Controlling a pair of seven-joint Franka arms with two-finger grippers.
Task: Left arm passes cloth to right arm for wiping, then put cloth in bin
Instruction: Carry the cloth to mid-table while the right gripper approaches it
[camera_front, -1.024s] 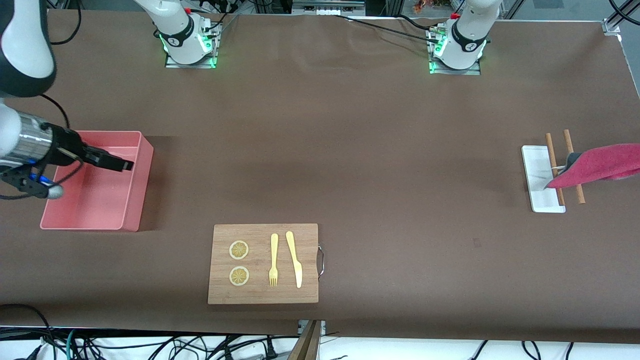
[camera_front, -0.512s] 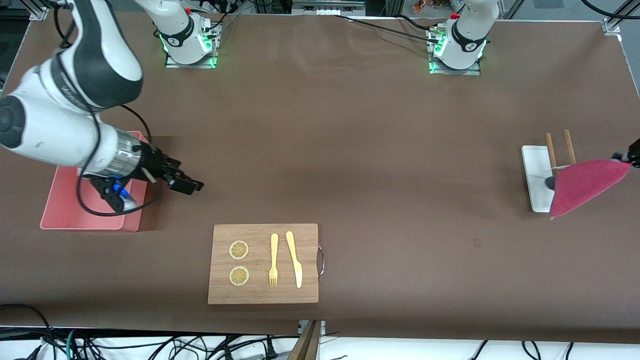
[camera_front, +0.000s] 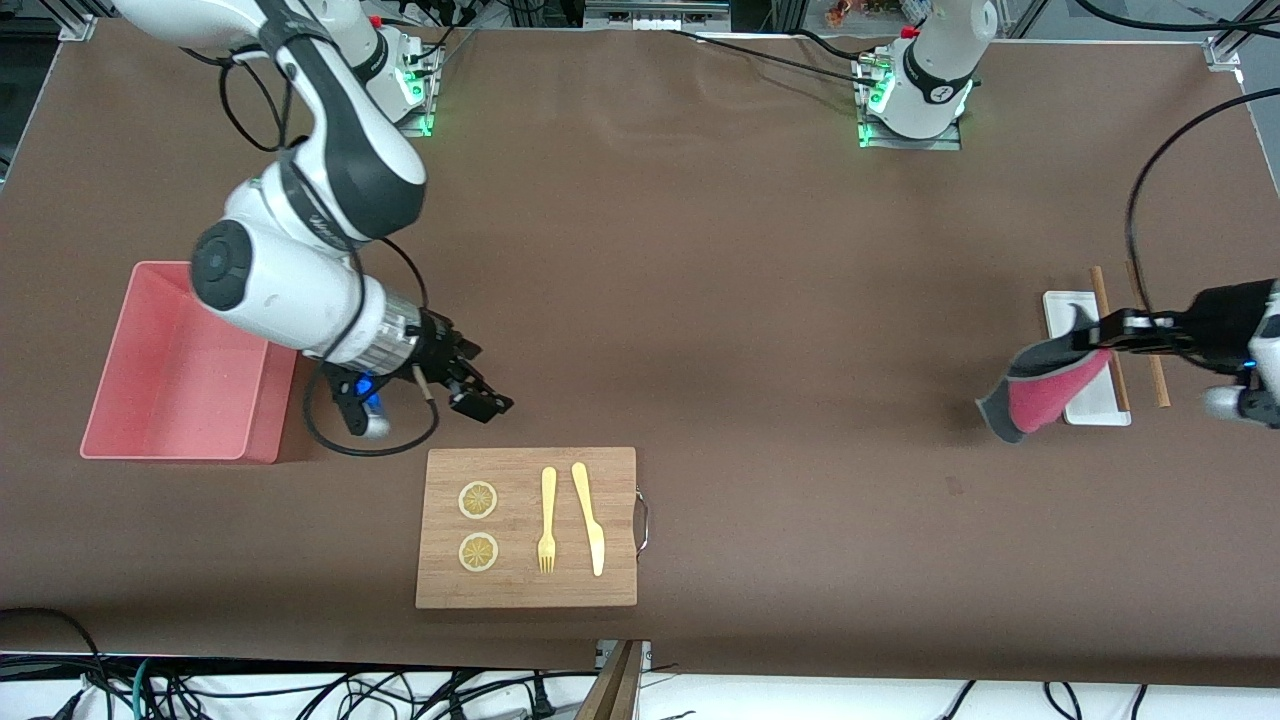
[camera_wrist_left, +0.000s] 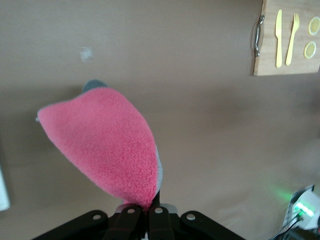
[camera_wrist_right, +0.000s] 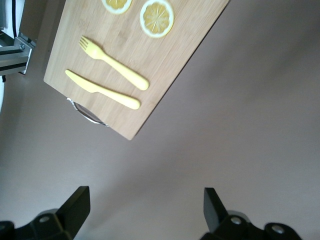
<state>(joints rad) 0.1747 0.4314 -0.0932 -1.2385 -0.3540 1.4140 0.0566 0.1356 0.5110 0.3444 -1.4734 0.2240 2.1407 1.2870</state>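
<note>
1. The bin (camera_front: 165, 400) lies at the right arm's end of the table, toward nine o'clock in the front view.
2. My right gripper (camera_front: 478, 392) hangs with fingers spread wide, gripping nothing, over bare table between the bin and the wooden board (camera_front: 527, 527), about eleven o'clock from the board.
3. The board carries two lemon slices (camera_front: 478, 499), a fork (camera_front: 547, 520) and a knife (camera_front: 589, 517).
4. My left gripper (camera_front: 1092, 336) is clenched on the cloth (camera_front: 1035, 392), which droops pink and grey over the table at the white tray (camera_front: 1095, 405), near three o'clock.
5. Two wooden sticks (camera_front: 1106, 318) lie along the tray's right side.
</note>
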